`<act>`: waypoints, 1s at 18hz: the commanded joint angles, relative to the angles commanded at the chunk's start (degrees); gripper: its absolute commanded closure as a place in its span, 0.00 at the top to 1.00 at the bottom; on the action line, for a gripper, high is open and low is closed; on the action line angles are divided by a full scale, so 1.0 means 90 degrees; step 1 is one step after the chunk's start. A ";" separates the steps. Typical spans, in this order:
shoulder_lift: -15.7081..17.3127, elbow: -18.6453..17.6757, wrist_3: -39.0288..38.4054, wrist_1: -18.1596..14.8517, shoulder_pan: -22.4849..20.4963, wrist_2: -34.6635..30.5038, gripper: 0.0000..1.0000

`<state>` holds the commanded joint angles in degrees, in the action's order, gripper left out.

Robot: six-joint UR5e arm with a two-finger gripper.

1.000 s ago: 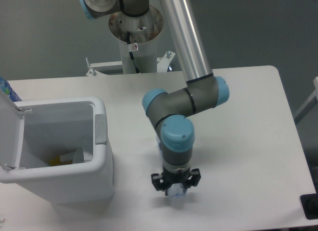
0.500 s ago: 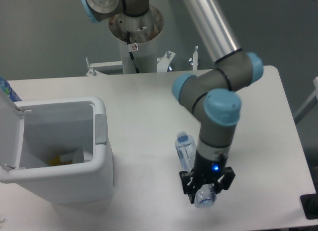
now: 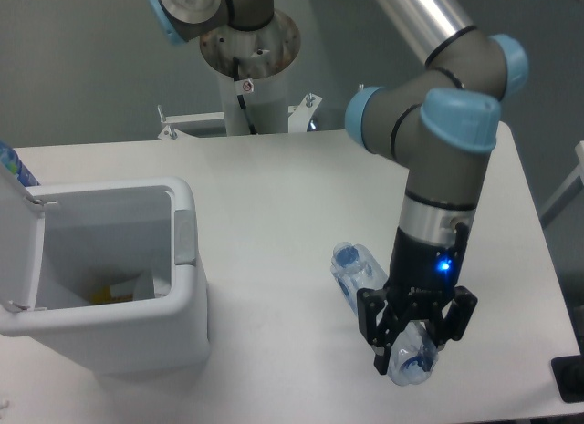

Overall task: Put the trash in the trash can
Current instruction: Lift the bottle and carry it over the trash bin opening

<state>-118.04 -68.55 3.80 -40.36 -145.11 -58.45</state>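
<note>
The gripper point(image 3: 412, 344) is hanging over the right front part of the white surface point(image 3: 274, 187), pointing downward, and its two dark fingers point(image 3: 376, 325) are pinching the clear plastic bottle point(image 3: 379, 305) near its lower end. The bottle is held at a slant, with its bluish cap end point(image 3: 346, 255) sticking out up and to the left of the gripper and its other end point(image 3: 412, 362) showing just below the fingers, toward the front edge of the surface. The bottle is lifted clear of the surface. A small blue light is glowing on the wrist just above the gripper. The trash can point(image 3: 187, 287) is standing well apart to the left, with its hinged lid point(image 3: 16, 251) swung open toward the left edge of the view. Inside the can, a crumpled white piece point(image 3: 146, 284) and something yellowish point(image 3: 114, 292) are lying at the bottom. The arm's base column point(image 3: 248, 68) is standing behind the far edge of the surface.
</note>
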 joint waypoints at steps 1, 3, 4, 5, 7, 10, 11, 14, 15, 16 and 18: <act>0.0097 0.0000 -0.0040 0.0079 0.0097 0.0010 0.60; 0.0283 0.0000 -0.0041 0.0099 0.0293 0.0010 0.60; 0.0371 0.0000 -0.0041 0.0099 0.0381 0.0010 0.60; 0.0478 0.0000 -0.0041 0.0099 0.0468 0.0010 0.60; 0.0683 0.0000 -0.0031 0.0099 0.0625 0.0010 0.60; 0.0947 -0.0058 -0.0031 0.0099 0.0917 0.0001 0.60; 0.1035 -0.0117 -0.0021 0.0099 0.1054 0.0000 0.60; 0.1173 -0.0195 -0.0012 0.0099 0.1396 -0.0019 0.60; 0.1202 -0.0215 -0.0012 0.0099 0.1513 -0.0029 0.60; 0.1212 -0.0234 -0.0002 0.0099 0.1621 -0.0029 0.60; 0.1202 -0.0254 0.0008 0.0099 0.1855 -0.0039 0.60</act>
<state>-107.23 -70.84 3.87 -39.46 -128.42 -58.80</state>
